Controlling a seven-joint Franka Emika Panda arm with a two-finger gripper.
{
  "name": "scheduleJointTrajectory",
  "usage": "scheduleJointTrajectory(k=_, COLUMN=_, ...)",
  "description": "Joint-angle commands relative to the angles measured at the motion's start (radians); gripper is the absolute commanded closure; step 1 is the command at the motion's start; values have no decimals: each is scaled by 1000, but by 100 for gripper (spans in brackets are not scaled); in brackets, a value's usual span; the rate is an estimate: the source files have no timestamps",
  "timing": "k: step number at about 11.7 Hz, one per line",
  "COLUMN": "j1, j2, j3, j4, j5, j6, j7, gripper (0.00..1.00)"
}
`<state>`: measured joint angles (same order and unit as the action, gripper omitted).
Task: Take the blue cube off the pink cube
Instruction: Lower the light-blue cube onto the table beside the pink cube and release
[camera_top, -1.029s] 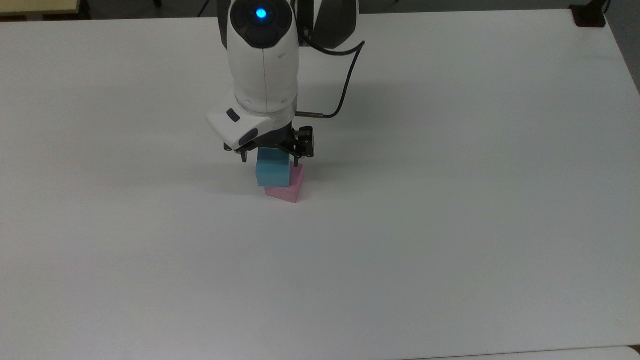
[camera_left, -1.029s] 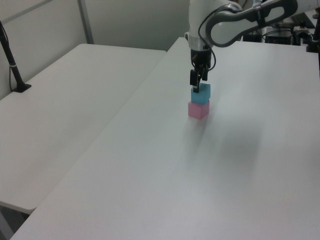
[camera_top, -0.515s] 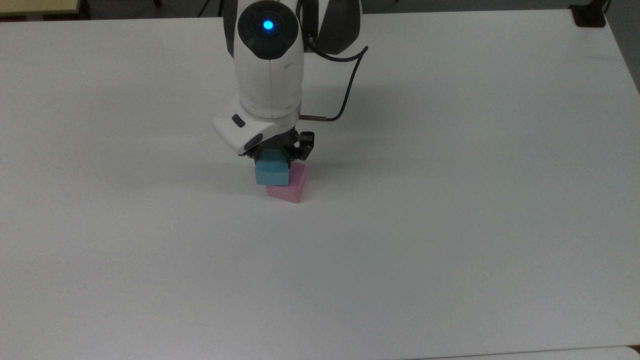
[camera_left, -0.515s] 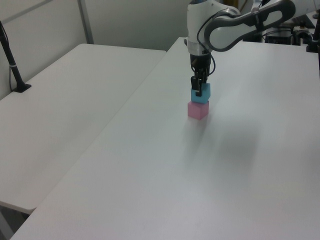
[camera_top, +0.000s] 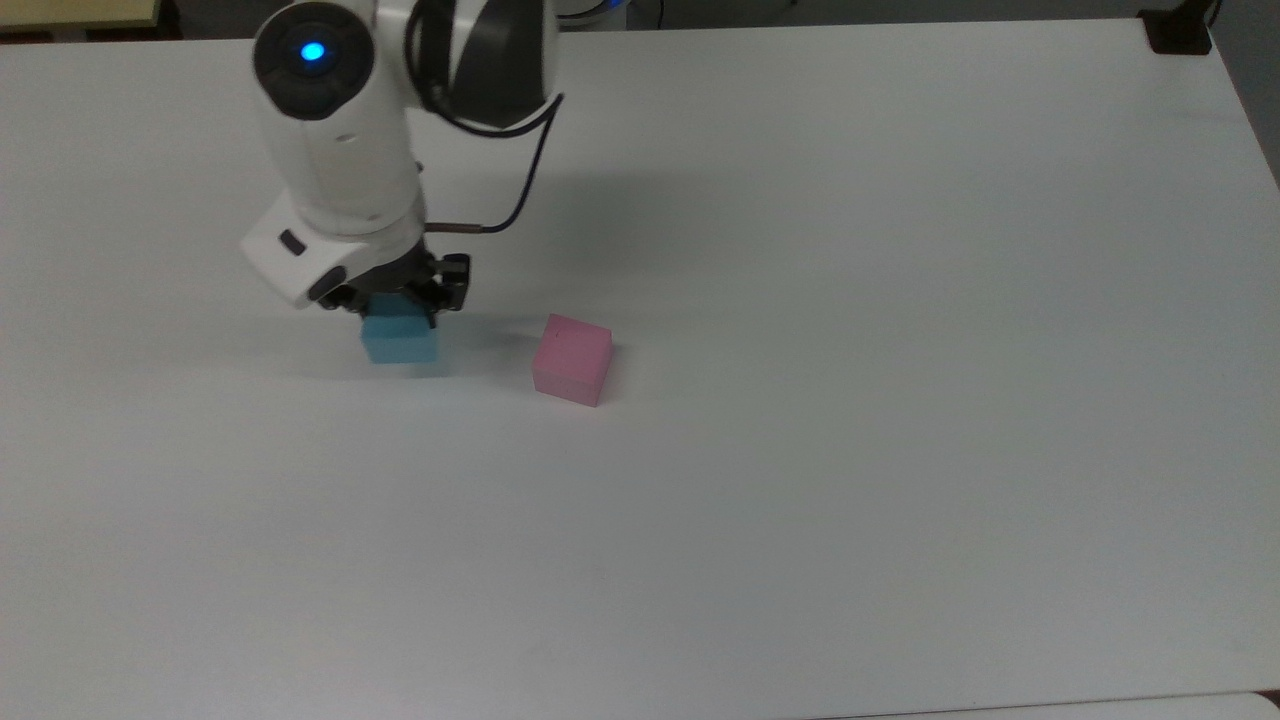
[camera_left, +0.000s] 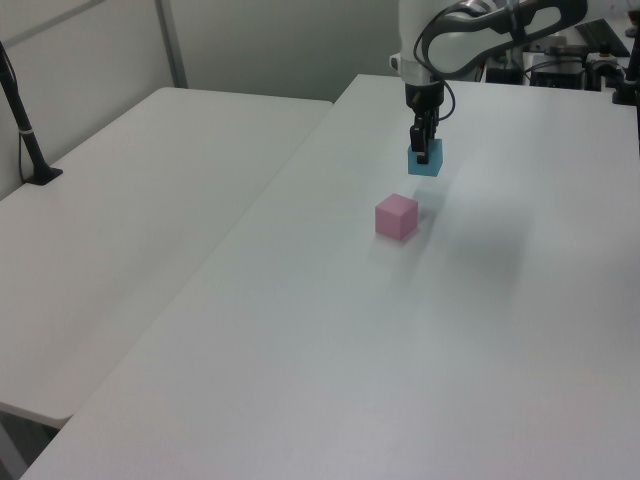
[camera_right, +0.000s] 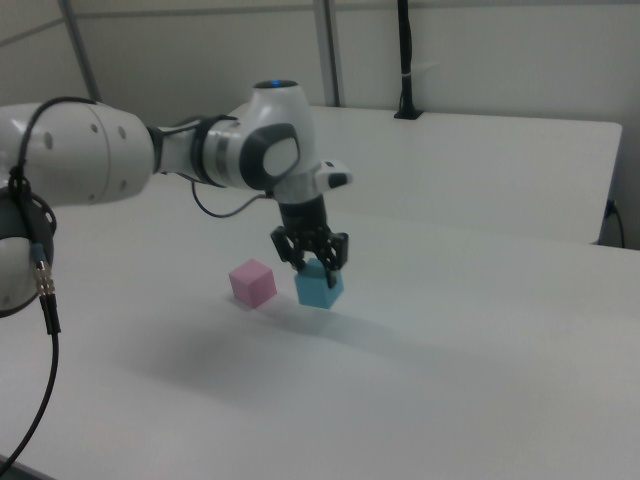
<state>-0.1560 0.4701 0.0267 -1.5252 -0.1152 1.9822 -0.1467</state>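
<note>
With fingers (camera_right: 300, 262) closed on the blue cube's (camera_top: 399, 339) upper sides, the gripper (camera_top: 392, 303) holds it low over the table (camera_top: 900, 400). Pink cube (camera_top: 571, 358) sits alone, near, to the top view's right of the fingers.

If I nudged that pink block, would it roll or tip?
Probably neither: the pink cube sits flat on the table with square faces, so it would likely slide. It looks matte and foam-like, so probably light.

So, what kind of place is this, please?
Probably a robotics lab: a robot arm holds a blue cube over bare white tables, a pink cube beside it.
</note>
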Motion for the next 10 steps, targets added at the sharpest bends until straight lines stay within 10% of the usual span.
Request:
scheduleJointTrajectory(k=1, j1=-40, j2=48, j3=1, j4=-7, j5=-24, j6=84, j7=-80, gripper=51)
scheduleJointTrajectory(k=3, j1=-53, j2=48, j3=1, j4=-9, j5=-21, j6=86, j7=-77, gripper=3)
scheduleJointTrajectory(k=10, j1=94, j2=-200, j3=3, j4=-7, j5=-18, j6=-198, j7=136, gripper=0)
